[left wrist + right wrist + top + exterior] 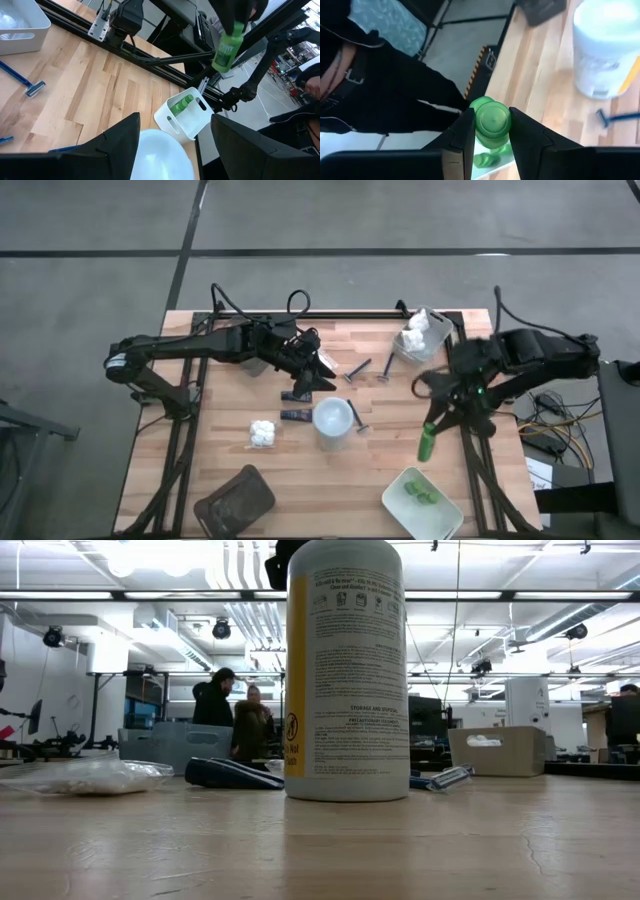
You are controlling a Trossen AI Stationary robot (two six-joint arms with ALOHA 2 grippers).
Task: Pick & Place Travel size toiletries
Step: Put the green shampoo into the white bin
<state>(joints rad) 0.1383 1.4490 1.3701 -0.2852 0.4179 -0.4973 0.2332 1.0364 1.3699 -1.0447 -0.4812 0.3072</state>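
My right gripper (pixel 437 420) is shut on a small green bottle (pixel 427 442), above the table's near right part and just beyond a white tray (pixel 400 505) that holds more green bottles (pixel 181 105). My left gripper (pixel 318 372) hovers open at the table's middle, beside the tall white-capped bottle (pixel 333 420), which stands upright on its base. On the wood lie a white packet (pixel 262 432), two dark tubes (pixel 297 395) and razors (pixel 357 368). My right gripper pinches the green bottle's upper end (pixel 234 29) between its two fingers (pixel 465 135), slanting down from the table's right side. The bottle hangs below the fingers, lifted clear, its free end (pixel 492 120) pointing down and toward the table's near side.
A second white tray (pixel 420 335) with white packets sits at the far right corner. A dark tray (pixel 235 498) lies at the near left. Bare wood shows along the left side. People stand in the room beyond the table (pixel 230 710).
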